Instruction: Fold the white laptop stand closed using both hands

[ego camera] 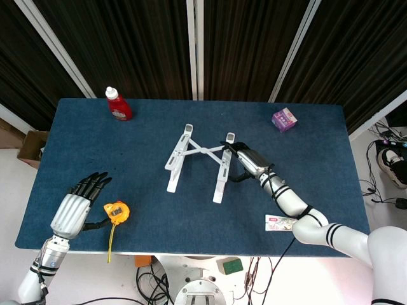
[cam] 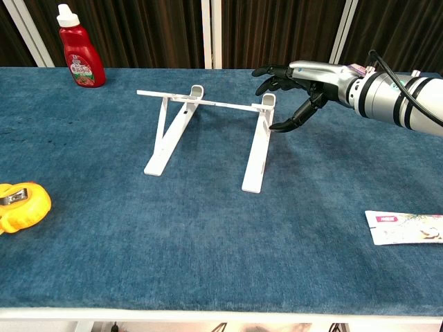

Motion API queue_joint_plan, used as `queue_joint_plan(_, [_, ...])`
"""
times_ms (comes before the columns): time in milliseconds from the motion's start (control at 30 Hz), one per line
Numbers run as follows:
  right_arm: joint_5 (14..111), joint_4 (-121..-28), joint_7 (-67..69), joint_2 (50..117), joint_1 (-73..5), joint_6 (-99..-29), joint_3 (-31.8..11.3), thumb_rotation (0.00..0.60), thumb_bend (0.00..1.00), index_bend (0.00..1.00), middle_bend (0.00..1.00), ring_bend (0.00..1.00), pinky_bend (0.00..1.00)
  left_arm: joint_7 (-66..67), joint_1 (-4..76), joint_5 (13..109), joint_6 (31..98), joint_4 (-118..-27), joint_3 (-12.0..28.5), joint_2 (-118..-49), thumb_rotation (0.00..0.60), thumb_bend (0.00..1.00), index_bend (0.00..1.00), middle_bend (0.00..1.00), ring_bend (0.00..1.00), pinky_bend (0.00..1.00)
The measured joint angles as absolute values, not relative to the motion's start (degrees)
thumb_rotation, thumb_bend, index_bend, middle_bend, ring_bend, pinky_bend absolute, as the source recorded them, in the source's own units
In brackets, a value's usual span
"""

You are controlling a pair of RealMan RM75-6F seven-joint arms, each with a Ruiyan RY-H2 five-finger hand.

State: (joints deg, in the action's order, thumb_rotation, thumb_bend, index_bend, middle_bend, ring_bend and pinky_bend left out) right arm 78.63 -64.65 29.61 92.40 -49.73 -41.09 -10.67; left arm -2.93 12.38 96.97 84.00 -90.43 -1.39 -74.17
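Reaching with open right robot hand [cam: 294,86] to white laptop stand [cam: 208,128] at table [cam: 208,242] middle, ready for folding; left robot hand [ego camera: 79,200] open, idle.

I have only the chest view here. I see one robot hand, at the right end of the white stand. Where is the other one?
Observer: In the head view, the left robot hand is over the near left part of the table. Its fingers are apart, it holds nothing, and it is well apart from the laptop stand.
Operator: Is something close to it?
Observer: The yellow tape measure lies right beside its thumb, with a strip of tape pulled out toward the near edge. I cannot tell if they touch.
Operator: Is anything behind the right robot hand?
Observer: Yes, a small purple box sits near the far right corner.
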Motion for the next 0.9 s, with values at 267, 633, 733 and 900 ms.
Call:
queue_joint_plan(267, [77.3, -64.5, 30.0, 92.0, -50.9, -38.0, -11.2, 0.6, 0.19, 0.03, 0.13, 0.01, 0.0, -3.3, 12.2, 96.7, 84.1, -90.0, -1.5, -74.1, 0.6, 0.0, 0.11, 0.07, 0.05, 0.16])
queue_joint_plan(633, [73.3, -57.0, 30.0, 96.5, -55.7, -30.4, -13.3, 0.6, 0.21, 0.02, 0.14, 0.0, 0.0, -3.1, 12.5, 96.2, 83.6, -89.9, -1.4, -74.2, 0.6, 0.0, 0.11, 0.07, 0.04, 0.16])
queue_joint_plan(733, [73.9, -56.9, 30.2, 97.2, -57.0, -28.8, -13.3, 0.6, 0.21, 0.02, 0.16, 0.0, 0.0, -3.0, 12.4, 95.7, 83.4, -90.2, -1.4, -74.0, 0.6, 0.0, 0.11, 0.07, 0.04, 0.16])
queue_joint_plan(900, [76.3, -60.0, 32.4, 96.1, -57.2, -28.0, -12.5, 0.6, 0.21, 0.02, 0.19, 0.02, 0.0, -3.0, 12.4, 95.6, 83.3, -90.3, -1.4, -73.9, 0.6, 0.0, 0.11, 0.07, 0.04, 0.16])
